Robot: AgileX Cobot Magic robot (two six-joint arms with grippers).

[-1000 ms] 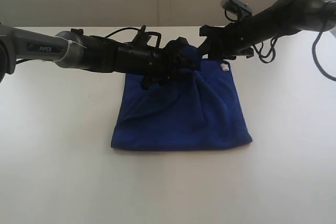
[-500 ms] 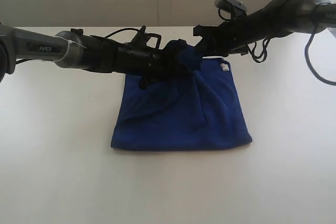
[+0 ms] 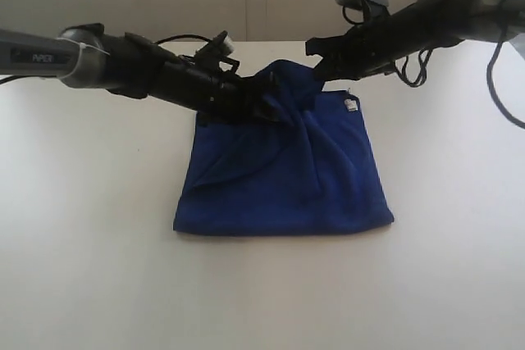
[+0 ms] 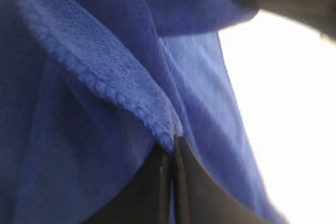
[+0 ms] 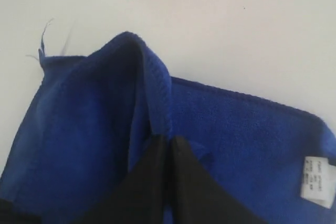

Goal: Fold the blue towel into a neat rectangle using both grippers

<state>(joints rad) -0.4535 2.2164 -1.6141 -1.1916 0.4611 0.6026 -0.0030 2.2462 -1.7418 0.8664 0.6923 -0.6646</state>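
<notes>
Nearest the camera, the deep royal-blue microfibre towel (image 3: 279, 186) lies on the white tabletop (image 3: 98, 284), with its near edge flat and parallel to the tabletop's near edge. Farther back, the cloth rises in creases that converge on a bunched peak around the middle of its far edge. There your left black pincer gripper (image 4: 169, 153) is clamped on the hemmed edge, jaws pressed together with cloth between them. Just beyond it, a little toward the tabletop's right edge, your right black pincer gripper (image 5: 168, 148) is also closed on a fold of that same edge. A small white care label (image 3: 350, 105) sits nearby at the towel's far right corner. The whole body of the towel therefore lies on the near side of both claws, its wider span running left to right. The two grips sit close together, so I judge the far corners may sag when you carry that edge toward the near edge
</notes>
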